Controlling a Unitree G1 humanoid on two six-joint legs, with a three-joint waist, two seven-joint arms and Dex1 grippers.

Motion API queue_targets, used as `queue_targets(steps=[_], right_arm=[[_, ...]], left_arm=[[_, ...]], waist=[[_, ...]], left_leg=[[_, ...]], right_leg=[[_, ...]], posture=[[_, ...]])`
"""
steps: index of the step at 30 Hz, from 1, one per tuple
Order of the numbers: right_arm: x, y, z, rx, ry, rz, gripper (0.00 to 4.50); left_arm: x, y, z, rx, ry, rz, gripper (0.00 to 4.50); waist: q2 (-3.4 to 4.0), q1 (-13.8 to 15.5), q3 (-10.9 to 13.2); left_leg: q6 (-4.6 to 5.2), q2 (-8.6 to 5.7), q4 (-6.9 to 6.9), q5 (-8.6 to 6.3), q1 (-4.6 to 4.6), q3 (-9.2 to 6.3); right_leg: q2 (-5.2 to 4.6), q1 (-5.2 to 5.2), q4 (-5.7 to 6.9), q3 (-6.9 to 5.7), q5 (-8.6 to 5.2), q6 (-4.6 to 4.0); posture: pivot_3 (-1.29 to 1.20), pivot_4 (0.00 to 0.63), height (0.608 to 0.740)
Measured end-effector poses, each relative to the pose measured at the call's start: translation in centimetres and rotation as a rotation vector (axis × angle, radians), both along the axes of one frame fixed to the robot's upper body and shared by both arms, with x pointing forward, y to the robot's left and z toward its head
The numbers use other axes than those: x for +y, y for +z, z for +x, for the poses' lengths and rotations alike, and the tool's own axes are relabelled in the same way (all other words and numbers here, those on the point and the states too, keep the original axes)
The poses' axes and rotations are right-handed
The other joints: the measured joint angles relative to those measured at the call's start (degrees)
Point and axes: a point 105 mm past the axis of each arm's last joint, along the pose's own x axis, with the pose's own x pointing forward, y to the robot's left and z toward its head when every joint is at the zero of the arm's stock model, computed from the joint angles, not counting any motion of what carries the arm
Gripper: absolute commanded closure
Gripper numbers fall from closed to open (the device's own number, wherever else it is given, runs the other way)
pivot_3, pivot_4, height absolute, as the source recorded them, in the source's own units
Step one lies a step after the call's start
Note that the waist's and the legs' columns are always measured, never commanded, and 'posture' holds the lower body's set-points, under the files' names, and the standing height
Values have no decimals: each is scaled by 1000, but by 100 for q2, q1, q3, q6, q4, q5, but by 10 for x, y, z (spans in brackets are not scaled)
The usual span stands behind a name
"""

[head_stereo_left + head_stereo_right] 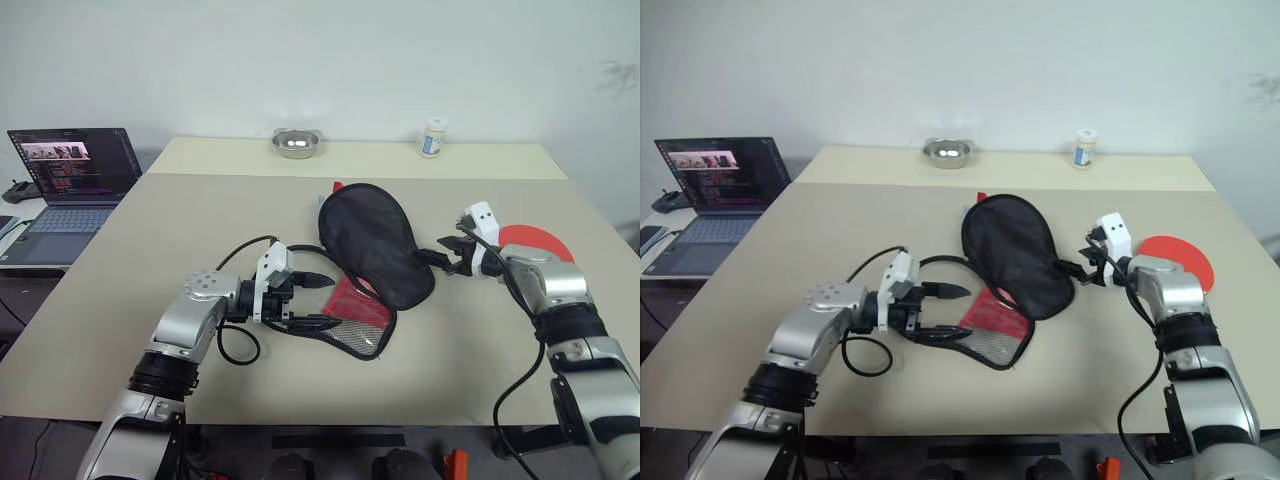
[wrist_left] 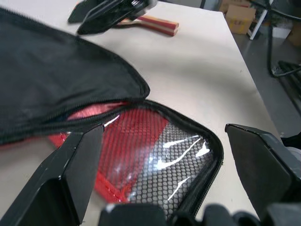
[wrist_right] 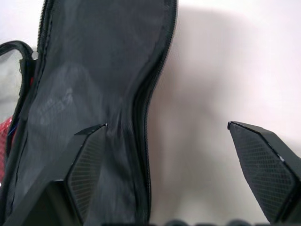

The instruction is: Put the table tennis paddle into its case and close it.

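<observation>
On the beige desk (image 1: 200, 220), the paddle-shaped soft fabric case (image 1: 375, 245) lies unzipped, its black flap folded over the red mesh half (image 1: 355, 312). The left tool (image 1: 308, 300) stands with fingers wide apart at the mesh end, holding nothing. The right tool (image 1: 445, 257) is spread empty beside the flap's narrow end. The red-faced table tennis paddle (image 1: 540, 243) lies behind the right arm, outside the case.

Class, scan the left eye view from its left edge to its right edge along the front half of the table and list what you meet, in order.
Laptop → left gripper → case → right gripper → table tennis paddle.
</observation>
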Motion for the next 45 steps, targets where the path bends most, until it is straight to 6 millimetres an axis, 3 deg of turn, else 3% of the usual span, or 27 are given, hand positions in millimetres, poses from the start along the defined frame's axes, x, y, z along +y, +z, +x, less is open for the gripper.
queue_targets(steps=[8,11,16,22,27,31,36,45], right_arm=[[34,-17,-3,129,136,122,0],[47,-20,-5,140,171,151,585],[45,-7,-8,111,165,210,2407],[43,-2,-30,97,158,255,4449],[45,4,-51,91,137,265,4449],[56,21,-64,17,175,255,4449],[61,34,-68,-39,171,299,4449],[14,32,-40,-55,-164,512,4449]], left_arm=[[-3,5,0,-14,5,3,16],[-4,8,0,-27,10,1,0],[3,18,5,-17,67,-56,0],[10,21,8,-6,112,-82,0],[19,10,4,21,132,-63,0],[21,11,4,19,138,-55,0],[21,11,4,20,135,-56,0],[19,10,3,19,126,-65,0]], waist=[[3,-10,2],[4,-15,2],[8,-17,5],[9,-2,5],[11,-6,7],[11,-3,7],[11,-2,7],[11,1,7]], left_leg=[[-3,1,0,2,-2,0],[-7,2,0,3,-1,-1],[-16,1,-1,8,-3,-5],[-19,1,-3,8,-3,-6],[-26,2,-3,12,-2,-7],[-28,0,-4,13,-1,-9],[-28,-1,-4,13,-3,-8],[-29,-2,-7,13,-3,-7]], right_leg=[[-8,-1,3,0,1,-1],[-9,-1,6,-1,1,-1],[-13,-1,7,-4,1,-1],[-17,-2,8,-5,1,-1],[-17,-4,13,-7,1,-1],[-15,-4,12,-8,1,-1],[-15,-4,8,-8,1,0],[-14,-4,8,-6,1,0]], posture=[[0,150,740],[0,150,740],[0,150,740],[0,150,740],[0,150,740],[0,150,740],[0,150,740],[0,150,740]])
